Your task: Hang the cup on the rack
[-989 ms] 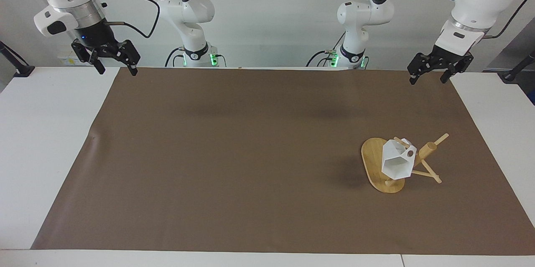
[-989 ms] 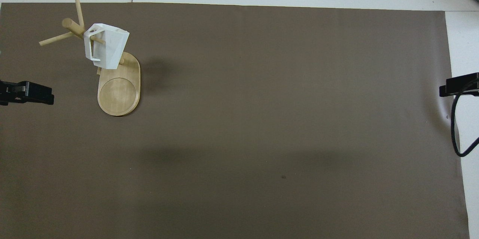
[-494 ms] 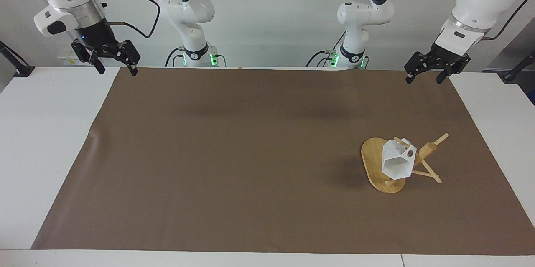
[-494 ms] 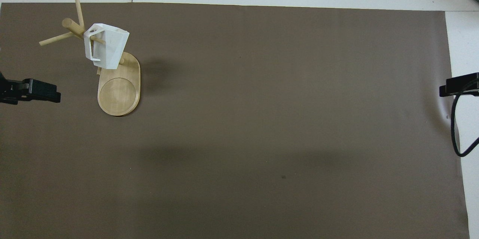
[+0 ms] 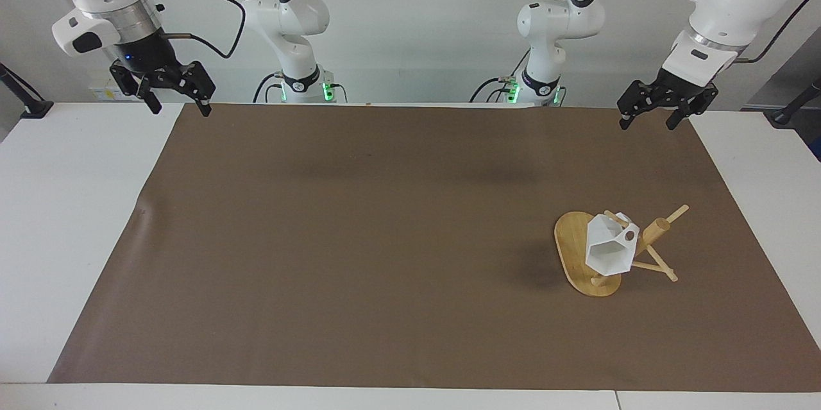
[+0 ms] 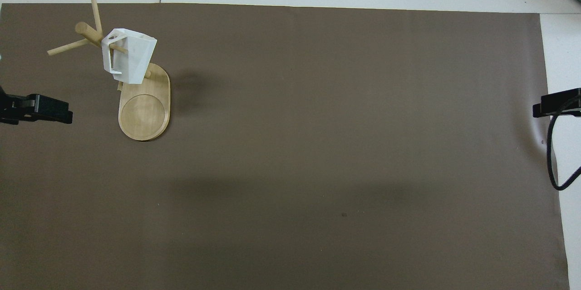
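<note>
One cup (image 5: 609, 249) hung on rack (image 5: 577, 249) peg, mouth facing away from robots

Bright, even overhead light, sharp focus, soft shadows on the brown mat (image 5: 359, 243) (darkest beside the rack (image 5: 580, 255))

2 white jointed arms, black cables, black pincers, green-lit bases.
</note>
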You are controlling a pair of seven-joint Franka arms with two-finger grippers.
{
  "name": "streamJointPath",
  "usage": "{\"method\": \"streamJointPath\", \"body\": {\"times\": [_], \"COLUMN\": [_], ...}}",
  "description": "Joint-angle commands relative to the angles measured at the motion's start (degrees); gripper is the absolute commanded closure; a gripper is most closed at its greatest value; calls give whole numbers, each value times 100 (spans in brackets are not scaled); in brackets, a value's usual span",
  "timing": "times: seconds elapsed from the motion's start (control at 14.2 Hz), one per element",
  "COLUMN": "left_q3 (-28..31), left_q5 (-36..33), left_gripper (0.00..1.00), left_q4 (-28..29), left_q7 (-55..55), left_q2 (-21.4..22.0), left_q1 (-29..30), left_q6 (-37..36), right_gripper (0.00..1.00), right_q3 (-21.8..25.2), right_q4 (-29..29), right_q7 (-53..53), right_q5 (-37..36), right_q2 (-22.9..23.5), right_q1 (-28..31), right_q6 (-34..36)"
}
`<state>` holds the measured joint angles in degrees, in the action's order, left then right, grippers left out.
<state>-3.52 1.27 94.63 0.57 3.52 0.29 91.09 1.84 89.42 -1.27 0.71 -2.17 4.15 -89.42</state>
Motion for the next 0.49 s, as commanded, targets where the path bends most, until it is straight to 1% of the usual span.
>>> {"method": "streamJointPath", "body": {"times": [0.0,0.42], "left_q3": [44,44], "left_q5": [-100,-39], "left_gripper": [0,0], "left_q4": [-49,-102], "left_q7": [-57,-57], "left_q2": [-36,8], "left_q1": [-72,-73], "left_q6": [-39,-48], "right_gripper": [0,0], "right_q3": [-34,-34], "right_q4": [75,75], "right_q7": [-5,-5], "right_q5": [87,87], "right_q2": [-82,-91], "right_q1": [50,50], "right_q6": [4,4]}}
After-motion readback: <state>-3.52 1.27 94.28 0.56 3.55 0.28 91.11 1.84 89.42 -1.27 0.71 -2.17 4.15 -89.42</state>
